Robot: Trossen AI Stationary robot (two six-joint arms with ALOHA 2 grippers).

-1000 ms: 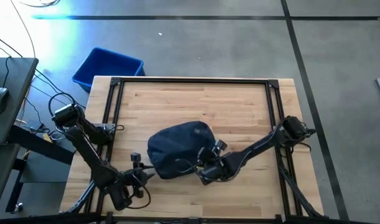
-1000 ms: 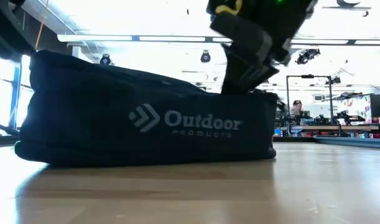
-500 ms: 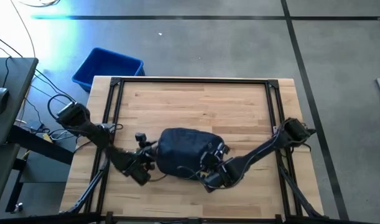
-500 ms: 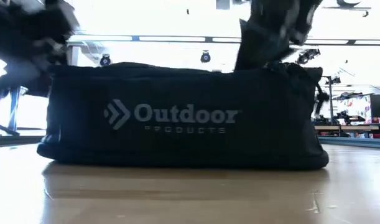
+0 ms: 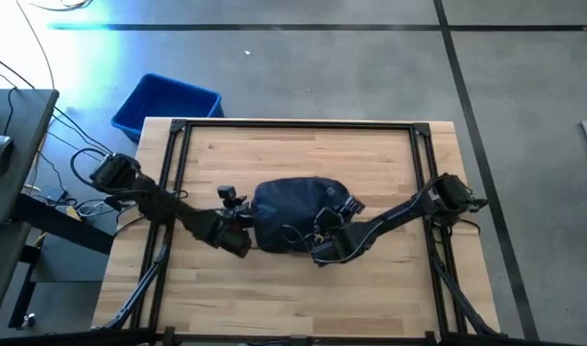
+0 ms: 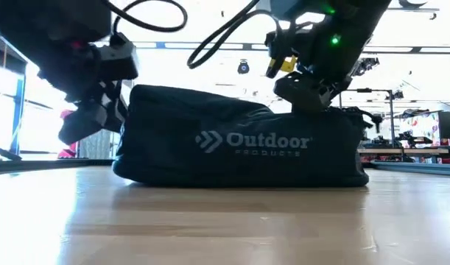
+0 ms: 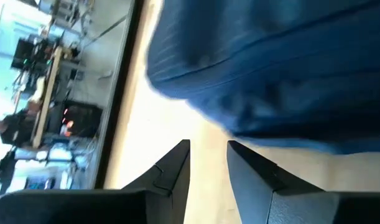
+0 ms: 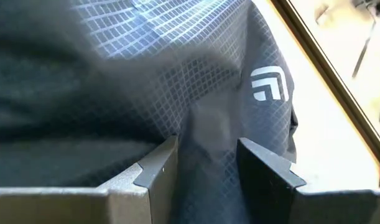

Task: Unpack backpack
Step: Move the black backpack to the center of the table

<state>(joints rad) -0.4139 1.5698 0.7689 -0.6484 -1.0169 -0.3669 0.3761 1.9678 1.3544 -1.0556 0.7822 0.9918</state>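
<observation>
The dark navy backpack (image 5: 293, 204) lies on the wooden table near its middle, resting on its underside, its white lettering (image 6: 254, 141) facing the near edge. My left gripper (image 7: 208, 148) stands nearly shut just off the backpack's left end (image 5: 245, 234), low over the table, with only bare wood between its fingers. My right gripper (image 8: 205, 148) is at the backpack's near right part (image 5: 324, 246), part open around its fabric. The backpack's opening and its contents do not show. My right gripper has a raised fold of the backpack's outer fabric (image 8: 205, 127) between its two fingers, below a small white logo (image 8: 268, 84). The fingers slant down from the table's near right side. The backpack stays on the table, its cloth puckered toward the fingers.
A bright blue bin (image 5: 166, 104) stands on the floor off the table's far left corner. Black frame rails (image 5: 298, 125) run along the table's far and side edges. Bare wood (image 5: 303, 154) lies beyond the backpack and along the near edge (image 5: 293, 298).
My left gripper has swung from the table's near left corner toward the far edge and right, up to the backpack's left end, dropping lower. My right gripper has moved a little toward the far edge, and the backpack has slid and turned with it toward the far right.
</observation>
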